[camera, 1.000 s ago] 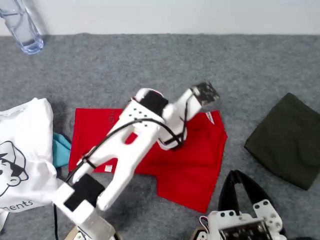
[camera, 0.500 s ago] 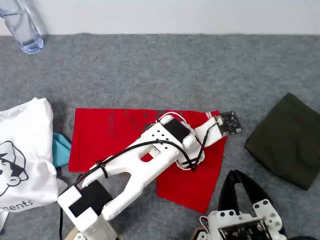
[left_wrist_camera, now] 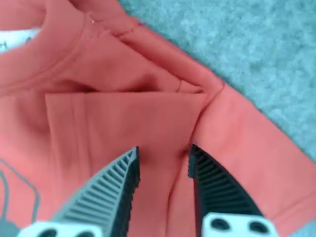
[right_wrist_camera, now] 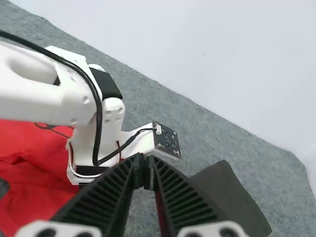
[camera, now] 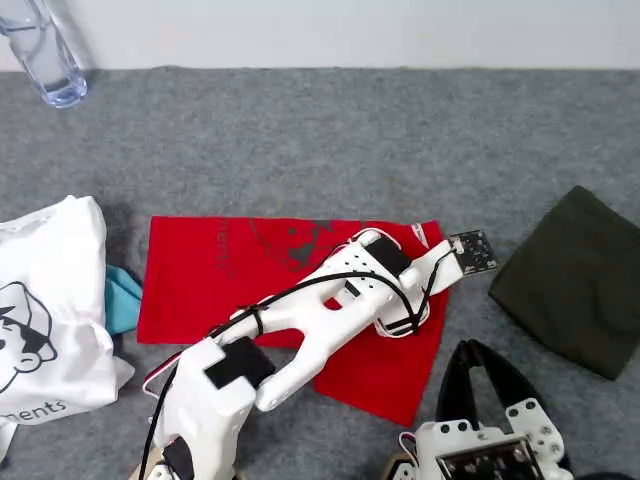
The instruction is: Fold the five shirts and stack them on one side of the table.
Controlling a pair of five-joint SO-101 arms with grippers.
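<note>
A red shirt (camera: 220, 275) lies partly folded on the grey table, its collar and one sleeve toward the right. My left arm (camera: 340, 300) stretches across it to that end. My left gripper (left_wrist_camera: 163, 150) hangs open just above the red shirt (left_wrist_camera: 98, 113), close to a fold below the collar and beside the sleeve seam. A folded dark green shirt (camera: 572, 280) lies at the right. A white printed shirt (camera: 45, 310) lies at the left with a teal one (camera: 122, 298) peeking from under it. My right gripper (right_wrist_camera: 144, 165) is shut and holds nothing at the near edge (camera: 470, 350).
A clear plastic bottle (camera: 42, 55) stands at the far left corner. Bare grey carpet (camera: 380, 140) covers the far half of the table. A white wall runs along the back edge.
My left arm has swung right and dropped lower over the collar end of the red shirt. The right arm and the shirts have stayed put.
</note>
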